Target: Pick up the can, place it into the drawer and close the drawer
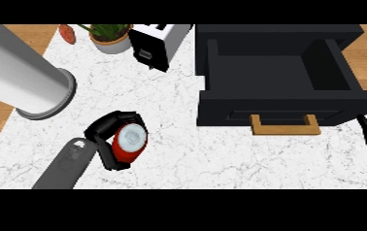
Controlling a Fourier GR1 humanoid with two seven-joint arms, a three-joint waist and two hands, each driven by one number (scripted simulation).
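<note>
A robot's left hand [108, 140] curls its black fingers round a red can [129, 145] at the near left of a white marbled counter [179, 142]. The can's pale top faces upward and its red side shows between the fingers. It seems to sit low, at or just above the counter top, though whether it has left the surface cannot be told. The right hand barely shows at the right edge of this view.

At the far right, a black drawer [276, 74] stands pulled open toward the near edge, its wooden handle [284, 124] on the near face. No contents are visible in its dark interior, though little could be made out there. The can is well apart from it, off to the left.

The step in hand appears to be the pick-up. Doing it well likely means keeping the can upright in the curled fingers, lifting it high enough to clear the drawer's near wall, then carrying it rightward and setting it down inside the drawer before any push on the handle.

A large grey cylinder [32, 82] lies at the far left. Beyond it stand a potted plant [109, 37] and a black-and-white toaster [158, 43], both clear of the likely path to the drawer
</note>
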